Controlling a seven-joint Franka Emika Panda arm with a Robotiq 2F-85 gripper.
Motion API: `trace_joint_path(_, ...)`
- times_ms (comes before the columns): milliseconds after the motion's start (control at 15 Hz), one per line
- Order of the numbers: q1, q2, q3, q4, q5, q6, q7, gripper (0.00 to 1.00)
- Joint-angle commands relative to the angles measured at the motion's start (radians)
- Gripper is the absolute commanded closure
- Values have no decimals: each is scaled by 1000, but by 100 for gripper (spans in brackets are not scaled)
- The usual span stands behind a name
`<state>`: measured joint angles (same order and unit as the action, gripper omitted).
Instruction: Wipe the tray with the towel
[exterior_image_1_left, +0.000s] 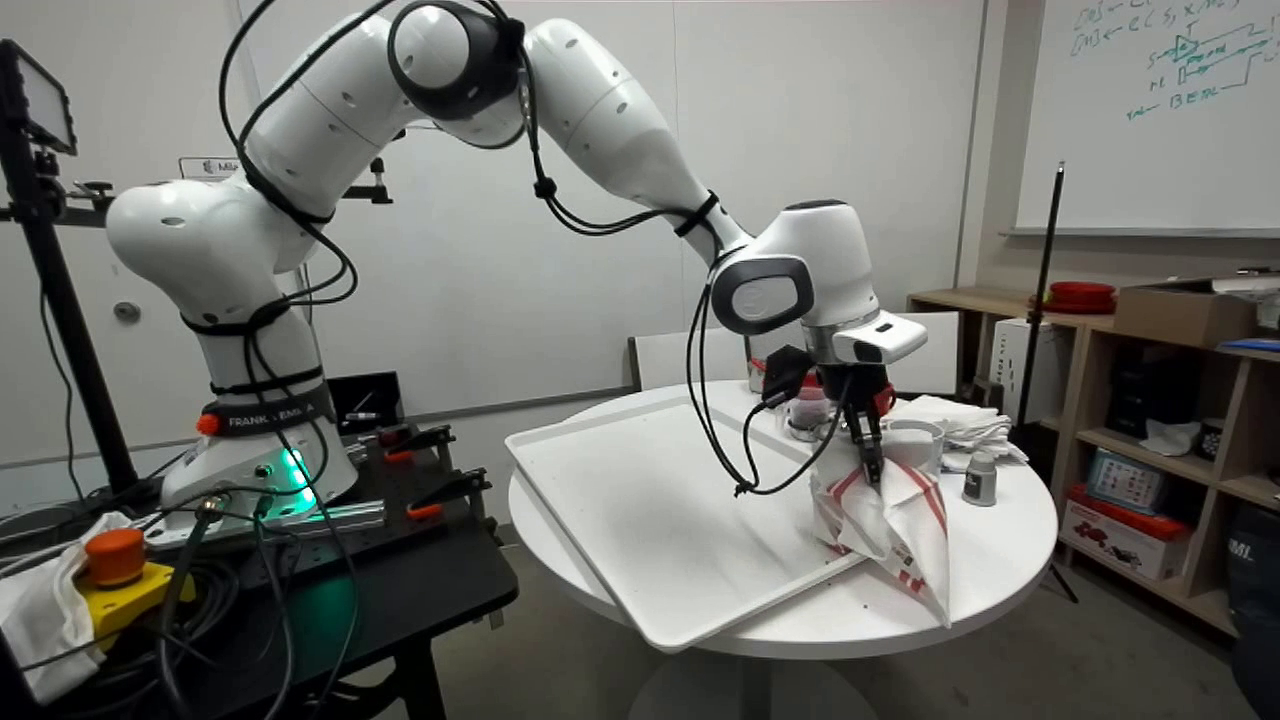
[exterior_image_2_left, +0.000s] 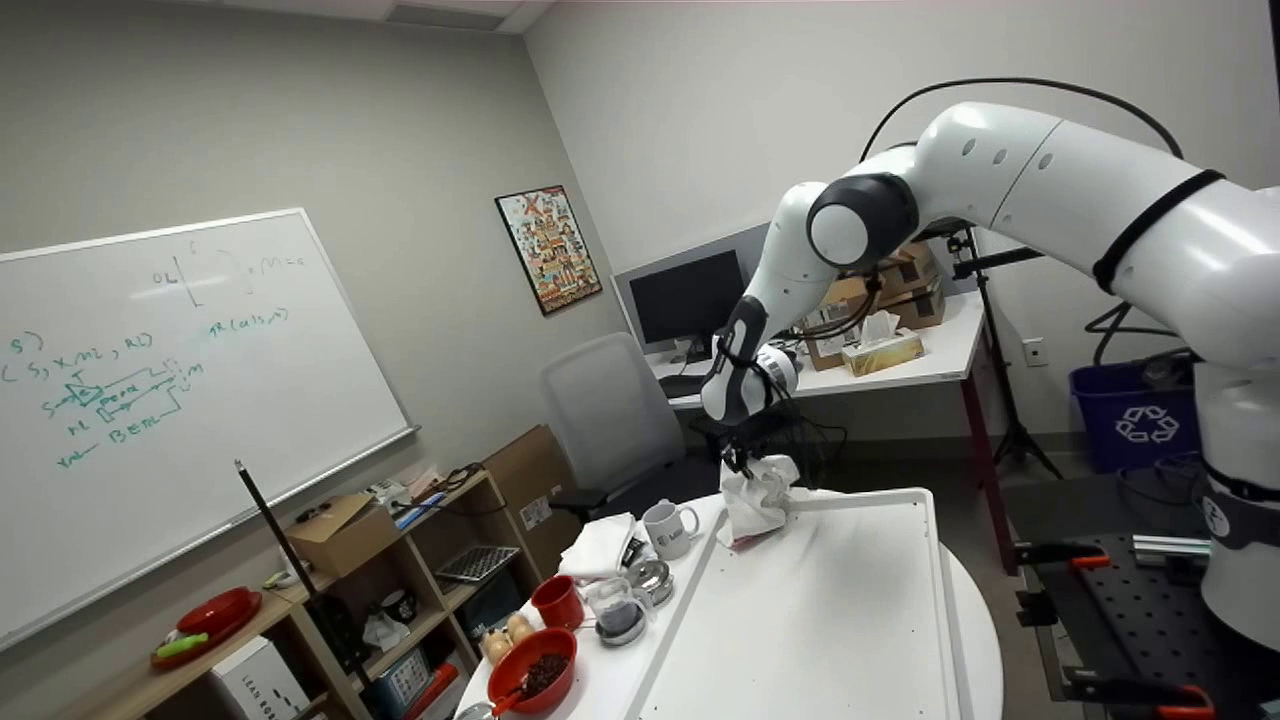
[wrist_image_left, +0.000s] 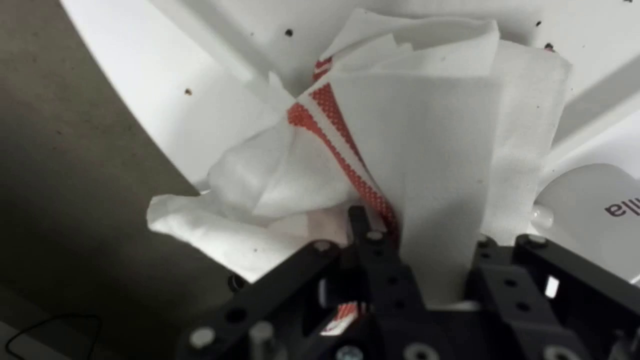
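Jaws pinched on red-striped towel (wrist_image_left: 445, 150), bunched over a corner of the tray (exterior_image_1_left: 650, 500); risk: loose folds, if swept wide, could topple the lettered mug (wrist_image_left: 590, 215) alongside.

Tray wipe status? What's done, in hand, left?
Done: the towel is picked up and at one corner of the tray. In hand: the fingers hold it draped over that corner, so wiping is likely under way or about to start. Left: dark specks lie on the tray near the towel in the wrist view; how much is wiped, I can't tell.
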<state>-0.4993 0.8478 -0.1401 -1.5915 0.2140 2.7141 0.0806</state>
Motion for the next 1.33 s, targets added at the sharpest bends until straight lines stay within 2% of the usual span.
trace_joint_path(0, -57, -199, 44, -238, 43, 141, -126, 93)
trace_joint_path(267, -131, -366, 107, -428, 67, 290, -213, 93)
trace_joint_path(467, -234, -499, 217, -582, 104, 410, -290, 93)
trace_joint_path(667, -407, -626, 419, -729, 170, 540, -356, 93)
trace_joint_path(933, -653, -725, 717, -846, 165, 638, -317, 93)
trace_joint_path(1133, -766, -753, 864, -906, 118, 621, -296, 93)
trace_joint_path(1267, -800, -778, 920, -955, 107, 597, -318, 93)
